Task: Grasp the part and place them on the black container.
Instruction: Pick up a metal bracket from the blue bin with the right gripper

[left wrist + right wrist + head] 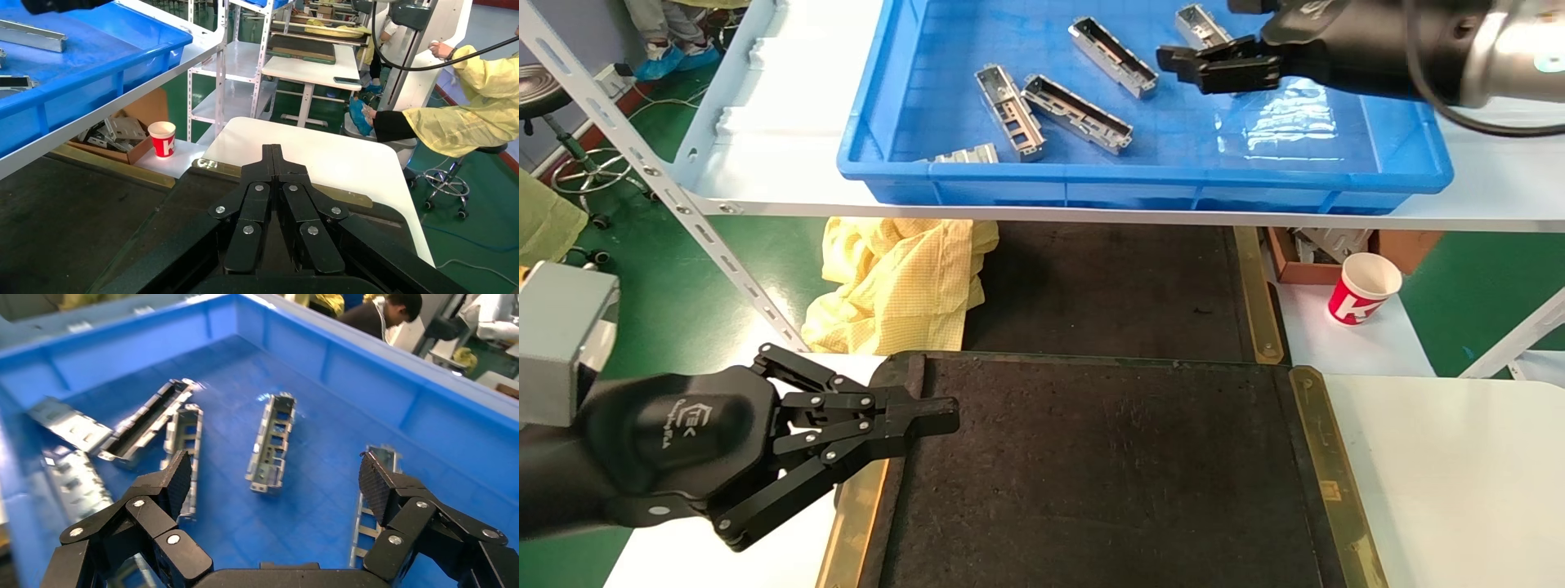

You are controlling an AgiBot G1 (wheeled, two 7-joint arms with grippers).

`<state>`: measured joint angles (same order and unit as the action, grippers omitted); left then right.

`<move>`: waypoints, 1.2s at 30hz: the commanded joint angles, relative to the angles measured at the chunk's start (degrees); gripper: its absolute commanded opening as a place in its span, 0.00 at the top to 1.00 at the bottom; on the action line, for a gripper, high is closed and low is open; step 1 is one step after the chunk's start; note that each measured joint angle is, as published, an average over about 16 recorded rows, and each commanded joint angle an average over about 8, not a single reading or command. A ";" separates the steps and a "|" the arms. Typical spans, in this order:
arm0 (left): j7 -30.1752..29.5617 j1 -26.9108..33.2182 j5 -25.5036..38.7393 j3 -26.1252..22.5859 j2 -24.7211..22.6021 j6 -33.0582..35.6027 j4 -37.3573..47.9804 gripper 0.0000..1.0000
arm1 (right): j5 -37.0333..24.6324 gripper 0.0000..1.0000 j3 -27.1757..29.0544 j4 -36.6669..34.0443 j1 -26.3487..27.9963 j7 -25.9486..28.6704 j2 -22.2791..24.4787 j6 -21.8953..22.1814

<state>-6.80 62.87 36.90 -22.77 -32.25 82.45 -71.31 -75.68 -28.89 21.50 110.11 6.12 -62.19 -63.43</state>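
Note:
Several silver-grey parts lie in a blue crate on the shelf. One part lies just ahead of my right gripper, which is open and empty above the crate floor. In the right wrist view that part lies beyond the wide-open right gripper, and another part lies beside one finger. More parts lie further left. The black container, with brass edge strips, lies empty on the lower table. My left gripper is shut and empty at the container's left edge; it also shows in the left wrist view.
A red-and-white paper cup stands right of the tray's far end, by a cardboard box of metal pieces. A yellow cloth lies under the shelf at the left. A slanted shelf post runs at the far left.

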 commanded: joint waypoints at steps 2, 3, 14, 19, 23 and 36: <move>0.00 0.00 0.00 0.00 0.00 0.00 0.00 1.00 | -0.92 0.00 -0.43 -4.31 1.76 -1.83 -1.82 1.24; 0.00 0.00 0.00 0.00 0.00 0.00 0.00 1.00 | -1.06 0.00 -0.48 -5.54 2.23 -2.34 -2.29 1.64; 0.00 0.00 0.00 0.00 0.00 0.00 0.00 1.00 | -1.95 0.00 -0.75 -15.50 5.34 -6.24 -5.08 5.74; 0.00 0.00 0.00 0.00 0.00 0.00 0.00 1.00 | -1.96 0.09 -0.73 -18.04 5.46 -6.97 -5.04 5.84; 0.00 0.00 0.00 0.00 0.00 0.00 0.00 1.00 | -1.69 0.53 -0.53 -19.36 5.22 -7.38 -5.09 6.57; 0.00 0.00 0.00 0.00 0.00 0.00 0.00 1.00 | -0.80 1.00 0.13 -21.05 4.30 -8.91 -7.04 13.38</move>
<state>-6.80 62.87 36.89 -22.78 -32.25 82.45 -71.31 -76.50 -28.77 0.47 114.34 -2.77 -69.34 -49.59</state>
